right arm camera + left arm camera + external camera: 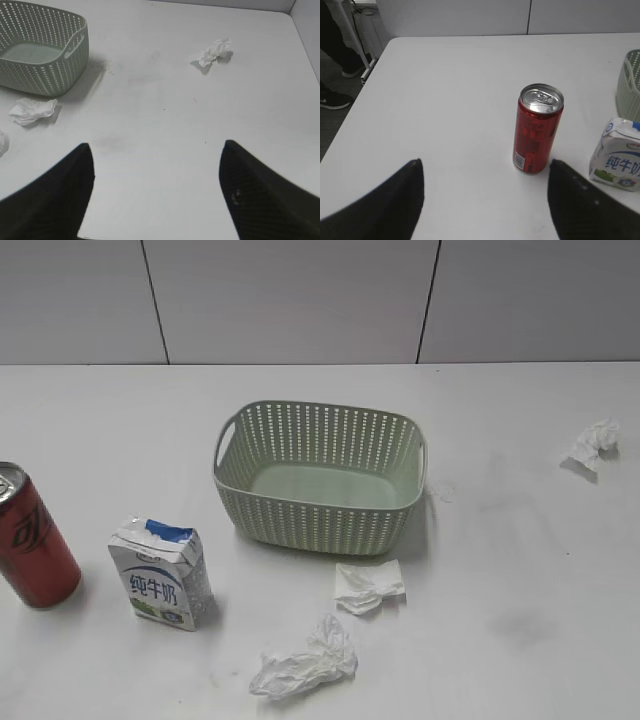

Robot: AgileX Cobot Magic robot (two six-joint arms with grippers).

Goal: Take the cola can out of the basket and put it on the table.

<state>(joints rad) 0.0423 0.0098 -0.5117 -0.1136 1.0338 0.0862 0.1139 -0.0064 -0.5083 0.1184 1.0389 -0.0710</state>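
The red cola can (32,538) stands upright on the white table (500,570) at the far left, outside the basket. It also shows in the left wrist view (537,131). The sage-green basket (320,512) sits in the middle and looks empty; it also shows in the right wrist view (55,80). My left gripper (485,170) is open and empty, with the can just beyond its right finger. My right gripper (156,152) is open and empty over bare table right of the basket. Neither gripper shows in the exterior view.
A white-and-blue milk carton (160,575) stands right of the can, also in the left wrist view (617,155). Crumpled tissues lie in front of the basket (368,586) (305,660) and at the far right (592,445). The table's left edge (350,120) is well away from the can.
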